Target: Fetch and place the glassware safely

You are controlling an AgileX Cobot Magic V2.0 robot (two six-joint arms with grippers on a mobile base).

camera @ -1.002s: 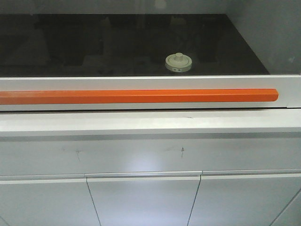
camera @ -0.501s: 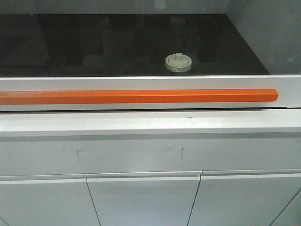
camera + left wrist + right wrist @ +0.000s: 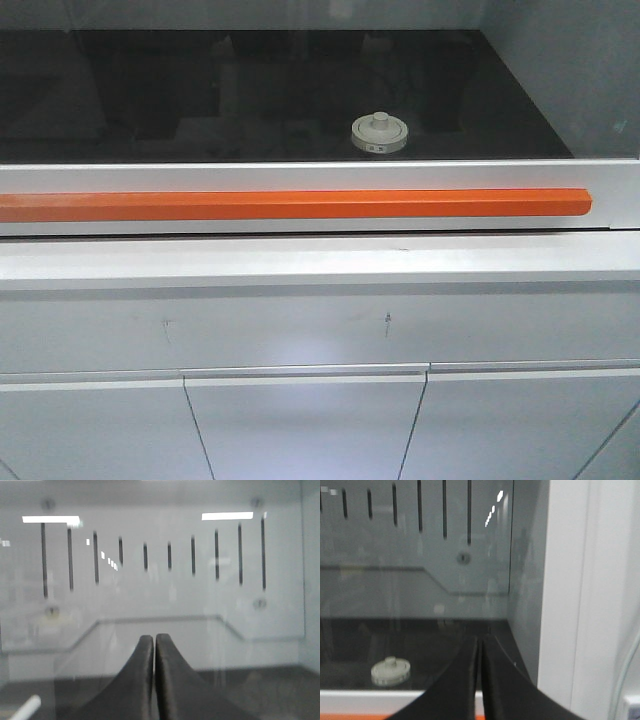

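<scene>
Front cam above, wrist cams level, facing cabinet (image 3: 300, 260).

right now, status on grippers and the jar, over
Left gripper shut, empty. Right gripper shut, empty. Lidded jar upright, untouched. Sash with orange handle looks lowered, between grippers and jar.

Left hand (image 3: 154, 642) and right hand (image 3: 480, 645) both closed, fingers pressed together.

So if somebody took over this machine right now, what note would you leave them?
Left end effector: shut, holding nothing.
Right end effector: shut, holding nothing.
The jar, lid on, stands on the black worktop behind the orange bar, right of centre. Neither arm touches it.
Done: nothing fetched yet.
Left: reach in, grasp the jar, set it down safely.
</scene>
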